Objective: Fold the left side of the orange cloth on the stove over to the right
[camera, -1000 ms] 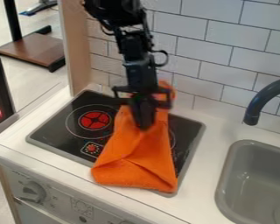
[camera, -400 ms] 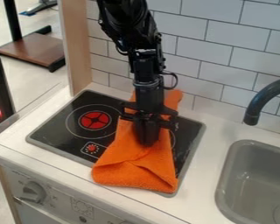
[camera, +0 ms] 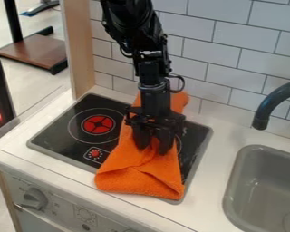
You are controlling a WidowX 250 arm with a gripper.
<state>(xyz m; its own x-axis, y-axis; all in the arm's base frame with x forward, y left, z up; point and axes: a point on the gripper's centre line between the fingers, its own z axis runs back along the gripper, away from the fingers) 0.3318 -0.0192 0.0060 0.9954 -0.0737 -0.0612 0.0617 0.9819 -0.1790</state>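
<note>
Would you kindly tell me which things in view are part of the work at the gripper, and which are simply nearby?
In the work:
- gripper, fingers apart at the cloth
- orange cloth, folded in places
- black stovetop, under the cloth

Nearby:
- dark tap
- grey sink
- front knob

Toy kitchen unit: black stovetop (camera: 65,118) with red burner print, grey sink (camera: 232,199), dark curved faucet (camera: 267,108), front panel with knob (camera: 33,198). Backing: white brick-pattern tile wall (camera: 223,59). Setting beyond the unit: indoor room, pale floor (camera: 41,86).
</note>
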